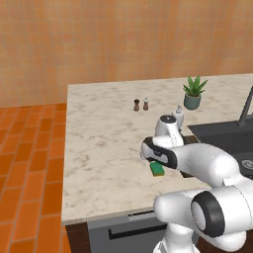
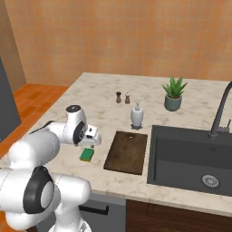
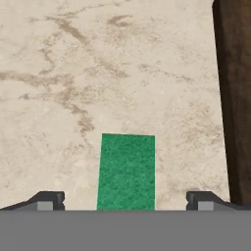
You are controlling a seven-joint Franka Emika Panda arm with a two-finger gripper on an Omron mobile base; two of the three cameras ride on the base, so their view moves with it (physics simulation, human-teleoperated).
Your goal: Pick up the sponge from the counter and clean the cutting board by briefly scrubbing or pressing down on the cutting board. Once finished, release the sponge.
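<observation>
With jaws spread wide, gripper (image 3: 125,200) hangs over sponge (image 3: 126,171), not gripping it.
Sponge lies flat on counter (image 2: 99,108), just beside cutting board (image 2: 127,152) long edge, apart from it. Bare marble all around the sponge's other sides; counter front edge near, sink (image 2: 190,158) beyond the board.

glossy white rounded arm (image 2: 45,149), dark joints
</observation>
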